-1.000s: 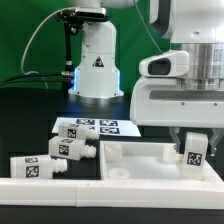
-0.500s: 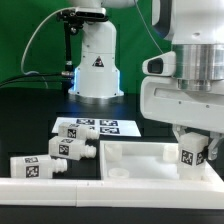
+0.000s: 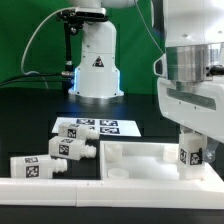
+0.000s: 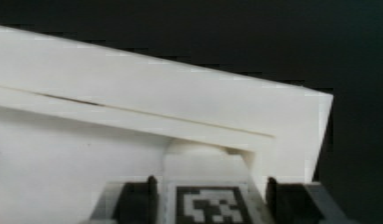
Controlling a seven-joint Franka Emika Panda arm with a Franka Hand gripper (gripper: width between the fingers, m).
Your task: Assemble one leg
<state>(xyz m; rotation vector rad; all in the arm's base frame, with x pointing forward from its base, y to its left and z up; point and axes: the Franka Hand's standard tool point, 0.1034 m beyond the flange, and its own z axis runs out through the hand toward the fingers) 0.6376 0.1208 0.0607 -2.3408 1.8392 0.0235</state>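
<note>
The tool (image 3: 192, 140) is grasping a leg (image 3: 192, 153) upright over the white panel's (image 3: 135, 155) corner.

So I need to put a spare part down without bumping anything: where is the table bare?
Bare table lies on the exterior view's left, between the robot base and the loose legs. The middle is crowded: the marker board, the legs and the large white panel sit close together. At the exterior view's right, the hand holds a leg over the panel.
</note>
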